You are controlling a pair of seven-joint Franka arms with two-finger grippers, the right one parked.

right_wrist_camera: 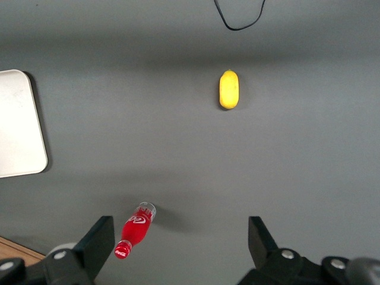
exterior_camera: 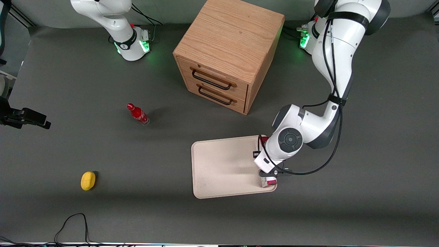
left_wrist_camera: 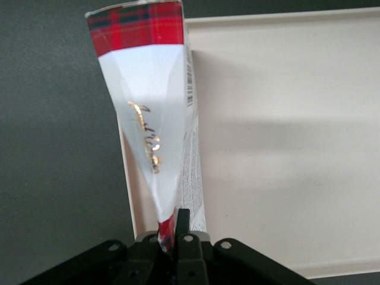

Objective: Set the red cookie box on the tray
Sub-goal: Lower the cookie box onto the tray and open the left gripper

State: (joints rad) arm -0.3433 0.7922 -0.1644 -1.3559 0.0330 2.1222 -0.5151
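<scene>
I hold the red cookie box by one end, my gripper pinching its thin edge between both fingers. The box stands on its long edge over the tray, along the tray's short rim at the working arm's end, its nearer end close to the tray's corner nearest the front camera. The wooden drawer cabinet stands farther from the camera than the tray. A small red bottle and a yellow object sit well apart from the tray, toward the parked arm's end.
</scene>
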